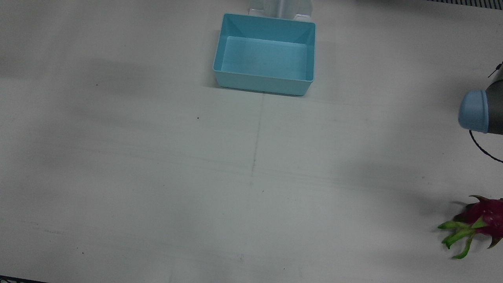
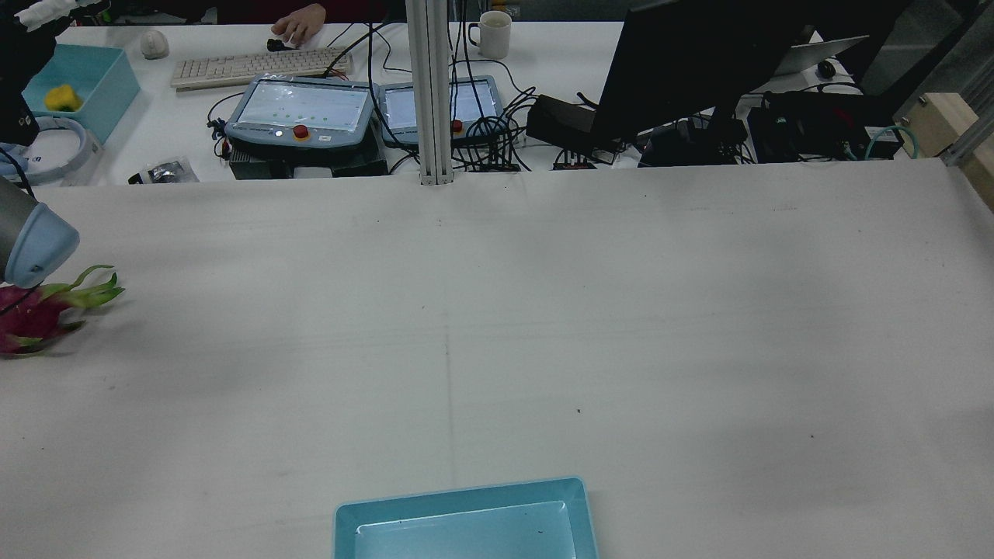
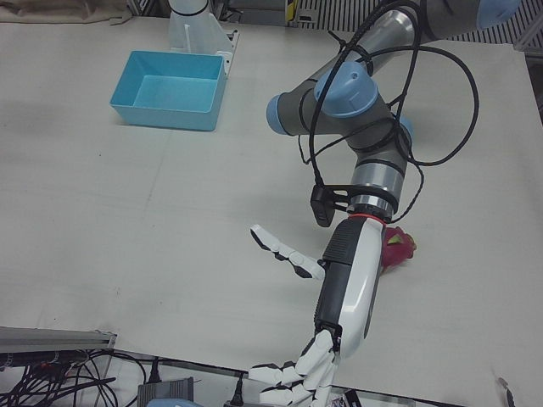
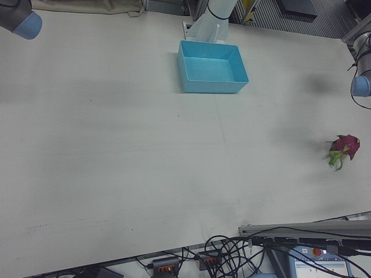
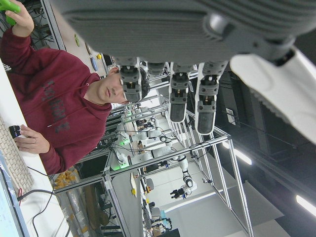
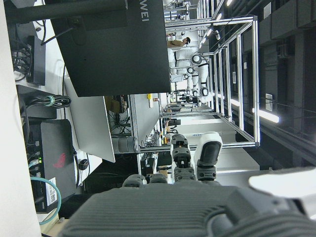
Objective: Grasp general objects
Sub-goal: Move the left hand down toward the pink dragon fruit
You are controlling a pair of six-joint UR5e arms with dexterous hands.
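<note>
A magenta dragon fruit point(image 1: 481, 218) with green scales lies on the white table at the robot's far left, also shown as the dragon fruit point(image 2: 31, 317) point(image 4: 345, 145). In the left-front view my left hand point(image 3: 346, 292) hangs raised just in front of the dragon fruit point(image 3: 399, 248), its wrist covering part of it and its fingers point(image 3: 293, 373) spread toward the table's front edge. It is open and holds nothing. My right hand point(image 6: 187, 210) shows only in its own view, fingers point(image 6: 210, 153) straight, open, far from the fruit.
A light blue bin point(image 1: 259, 84) stands empty at the robot's side of the table, mid-width. Beyond the far edge is a desk with a keyboard point(image 2: 260, 68), teach pendants point(image 2: 303, 112), a monitor point(image 2: 683, 62) and a post point(image 2: 431, 93). A person point(image 5: 54, 113) sits there.
</note>
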